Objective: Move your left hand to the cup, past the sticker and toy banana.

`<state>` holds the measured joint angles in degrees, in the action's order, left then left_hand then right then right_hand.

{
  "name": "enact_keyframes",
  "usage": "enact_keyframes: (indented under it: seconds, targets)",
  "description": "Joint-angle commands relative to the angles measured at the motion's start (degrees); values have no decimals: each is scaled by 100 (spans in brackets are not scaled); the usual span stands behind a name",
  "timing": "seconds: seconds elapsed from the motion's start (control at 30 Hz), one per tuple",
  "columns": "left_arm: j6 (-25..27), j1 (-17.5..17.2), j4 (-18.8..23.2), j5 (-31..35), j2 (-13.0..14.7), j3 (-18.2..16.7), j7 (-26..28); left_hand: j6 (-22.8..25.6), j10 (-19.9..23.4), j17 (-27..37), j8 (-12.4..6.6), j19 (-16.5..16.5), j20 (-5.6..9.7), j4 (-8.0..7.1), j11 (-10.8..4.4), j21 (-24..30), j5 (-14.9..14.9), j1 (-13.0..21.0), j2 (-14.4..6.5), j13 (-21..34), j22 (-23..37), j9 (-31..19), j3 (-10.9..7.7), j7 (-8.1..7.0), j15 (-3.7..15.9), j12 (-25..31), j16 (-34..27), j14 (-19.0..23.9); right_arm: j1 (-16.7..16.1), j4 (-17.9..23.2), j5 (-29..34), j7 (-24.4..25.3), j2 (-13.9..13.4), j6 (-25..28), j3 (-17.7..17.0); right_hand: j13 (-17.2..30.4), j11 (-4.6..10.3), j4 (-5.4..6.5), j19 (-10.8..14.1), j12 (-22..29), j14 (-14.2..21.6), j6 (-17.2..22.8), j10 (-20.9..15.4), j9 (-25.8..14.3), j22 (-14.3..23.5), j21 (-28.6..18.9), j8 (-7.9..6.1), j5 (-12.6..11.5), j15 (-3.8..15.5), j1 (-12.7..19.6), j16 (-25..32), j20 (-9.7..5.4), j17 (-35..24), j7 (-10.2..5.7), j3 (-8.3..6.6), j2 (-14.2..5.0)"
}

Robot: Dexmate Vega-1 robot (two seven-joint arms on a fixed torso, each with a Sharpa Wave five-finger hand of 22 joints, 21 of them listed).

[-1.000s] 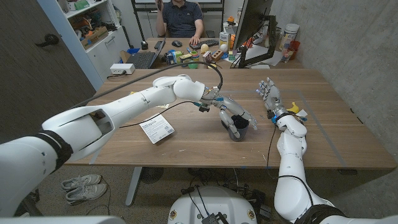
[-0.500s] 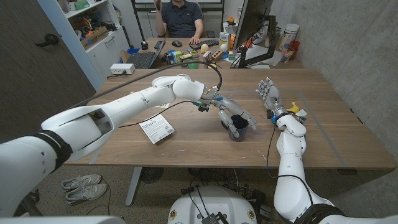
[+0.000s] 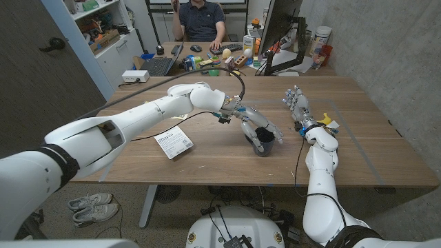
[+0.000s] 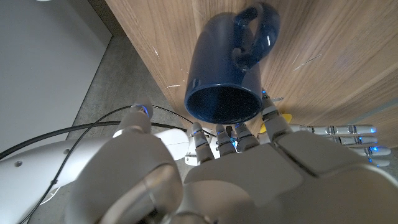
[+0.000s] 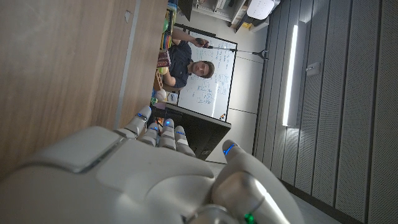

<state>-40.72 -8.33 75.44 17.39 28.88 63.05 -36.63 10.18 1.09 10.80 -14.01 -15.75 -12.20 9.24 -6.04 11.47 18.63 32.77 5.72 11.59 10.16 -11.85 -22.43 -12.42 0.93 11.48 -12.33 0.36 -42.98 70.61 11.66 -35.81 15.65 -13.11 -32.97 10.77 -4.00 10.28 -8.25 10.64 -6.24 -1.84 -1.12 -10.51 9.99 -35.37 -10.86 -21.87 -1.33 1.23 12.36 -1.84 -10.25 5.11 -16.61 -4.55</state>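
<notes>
Barely shifted since a second ago: left hand (image 3: 260, 126) hovering at the same spot over the cup (image 3: 264, 141), arm stretched across the table (image 3: 207, 155) just as before, cup and sticker unmoved.

Seen from the head view, fingers spread and draped over the near rim of the cup, holding nothing; no grasp visible. From the left wrist view, left hand (image 4: 249, 180) with fingertips (image 4: 219, 134) right at the lip of the cup (image 4: 227, 71), possibly touching it, though contact cannot be confirmed. Dark blue mug, upright on the wood, mouth toward the wrist camera, handle on the far side from the fingers.

Judged nearly or fully done: reach completed, hand already at the cup, sticker (image 3: 173, 142) lying well behind along the forearm, toward the robot's left. Toy banana (image 3: 328, 122) seen as a small yellow shape just beside the right wrist, well apart from the cup; also a sliver of yellow (image 4: 267, 126) past the fingertips in the left wrist view. Left to do, at most, settling the hand against the cup.

Right hand (image 3: 298, 107) standing with fingers apart and extended, holding nothing, resting near the table's right side. Person (image 3: 201, 21) seated at a desk behind the table.
</notes>
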Motion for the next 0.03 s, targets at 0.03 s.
enact_keyframes:
  seconds: [0.03]
  targets:
    - [-107, 41, -99, 38, -5, 2, 78, 31, 25, 11, -22, -44, 28, -27, -4, -10, -5, 59, -1, 30, 11, -10, 16, -31, 69, 21, -29, -24, -1, 7, 36, 54, 12, -8, 20, 17, 15, 2, -51, 34, -35, 22, -17, -11, 32, 21, 0, -21, -31, -46, 9, -42, -28, 30, 37, -413]
